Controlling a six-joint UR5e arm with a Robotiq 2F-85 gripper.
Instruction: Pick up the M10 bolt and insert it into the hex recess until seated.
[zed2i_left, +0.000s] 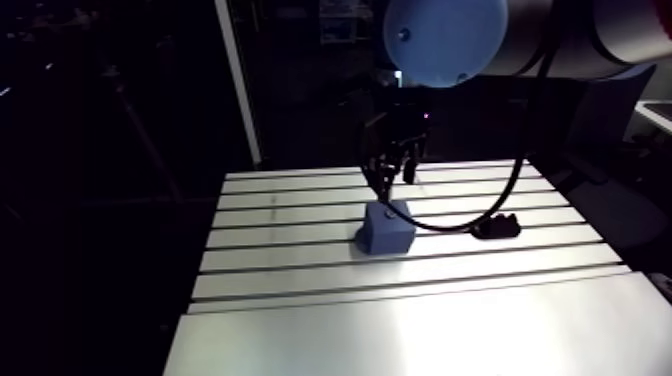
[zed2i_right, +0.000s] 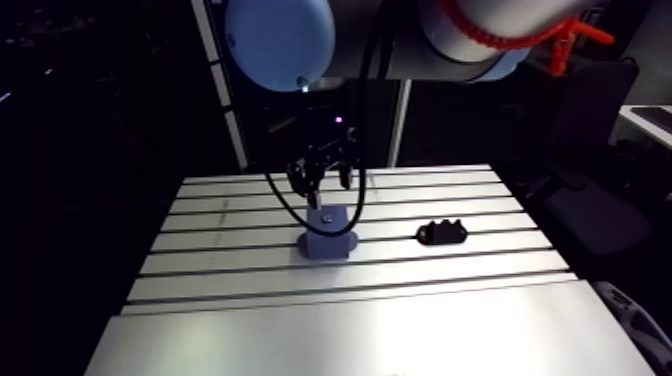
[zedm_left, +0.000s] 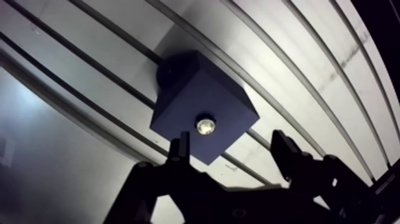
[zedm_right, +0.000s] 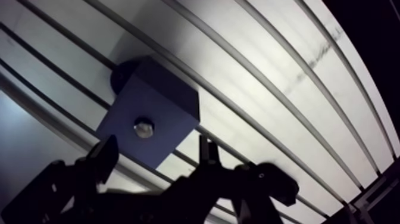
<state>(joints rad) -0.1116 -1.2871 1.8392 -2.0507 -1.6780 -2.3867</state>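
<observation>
A slotted aluminium table (zed2i_left: 420, 320) fills the scene, brightly lit against a dim background, its long grooves running side by side across the top. A blue block (zed2i_left: 388, 228) stands on the table, spanning one of the grooves, and everything else is best placed from it. The M10 bolt (zedm_left: 205, 126) sits in the recess in the block's top face, near the middle of that face, with only its bright metal head showing; how deep it sits cannot be told. The gripper (zedm_left: 230, 143) hangs close above the block, coming down from the arm's wrist. In the wrist view its two dark fingers (zedm_left: 178, 152) stand spread wide apart with nothing clamped between them: the claw is released and holds nothing. The bolt head lies ahead of the fingers and between their lines, and one fingertip overlaps the block's nearer edge. A dark rounded shape shows at the block's far corner, too dim to tell what it is. A small black holder (zed2i_right: 443, 232) lies on the table well apart from the block, off to one side of it, beside the same groove.
</observation>
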